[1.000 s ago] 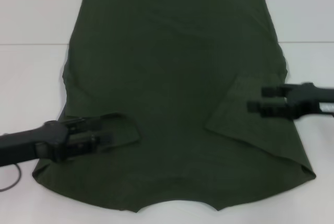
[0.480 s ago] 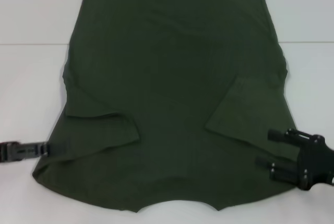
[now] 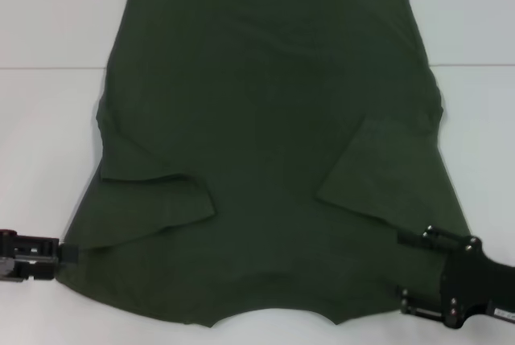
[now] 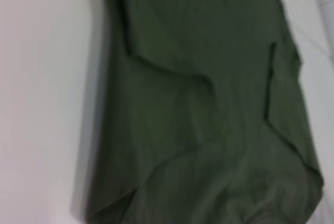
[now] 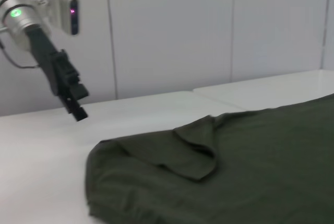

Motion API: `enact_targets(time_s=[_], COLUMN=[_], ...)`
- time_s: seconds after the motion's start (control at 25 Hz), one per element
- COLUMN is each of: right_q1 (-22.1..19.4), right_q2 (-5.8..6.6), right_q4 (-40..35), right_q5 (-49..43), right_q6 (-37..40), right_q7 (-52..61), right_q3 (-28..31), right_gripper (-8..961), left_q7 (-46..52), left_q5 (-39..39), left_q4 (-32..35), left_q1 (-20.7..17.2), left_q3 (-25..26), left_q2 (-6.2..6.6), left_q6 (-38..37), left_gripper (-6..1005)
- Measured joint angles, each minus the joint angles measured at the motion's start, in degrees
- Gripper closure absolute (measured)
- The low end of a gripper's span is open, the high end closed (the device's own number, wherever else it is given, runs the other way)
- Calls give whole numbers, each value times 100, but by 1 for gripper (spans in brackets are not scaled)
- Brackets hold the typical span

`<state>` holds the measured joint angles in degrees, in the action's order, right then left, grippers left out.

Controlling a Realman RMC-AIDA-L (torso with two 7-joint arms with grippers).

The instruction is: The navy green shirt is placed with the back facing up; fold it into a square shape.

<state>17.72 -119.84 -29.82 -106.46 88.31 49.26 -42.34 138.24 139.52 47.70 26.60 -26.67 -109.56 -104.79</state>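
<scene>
Both grippers' jaws stand apart and grasp nothing, as far as the head view shows: the right gripper (image 3: 402,264), at about four o'clock, has its two fingers spread over the shirt's near right corner, and the left gripper (image 3: 72,253), at about eight o'clock, sits at the shirt's near left edge, mostly cut off by the frame. The navy green shirt (image 3: 269,132) lies flat on the white table (image 3: 48,128), back up, plain dark olive, filling the middle. Both short sleeves are folded inward onto the body, the left sleeve (image 3: 157,208) and the right sleeve (image 3: 386,164). The left wrist view is blurred.
</scene>
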Motion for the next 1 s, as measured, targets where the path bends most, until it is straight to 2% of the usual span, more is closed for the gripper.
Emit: enact_targets(time_s=[0.2, 0.68, 1.0], right_q1=[41, 49, 59], right_q2=[-14, -14, -14], right_q4=[117, 246, 255], right_q5=[-139, -140, -138], right_q6=[0, -13, -29], right_q7=[-164, -333, -301], right_q3=[-78, -82, -71], right_gripper=[166, 164, 164], left_q7=[279, 706, 792], left_q5=[301, 732, 915], left_q4=[-91, -152, -184], left_q1=[163, 222, 332], left_q3=[1, -41, -55], left_q2=[-25, -54, -145], left_q6=[273, 896, 1216], left_gripper=[275, 275, 275])
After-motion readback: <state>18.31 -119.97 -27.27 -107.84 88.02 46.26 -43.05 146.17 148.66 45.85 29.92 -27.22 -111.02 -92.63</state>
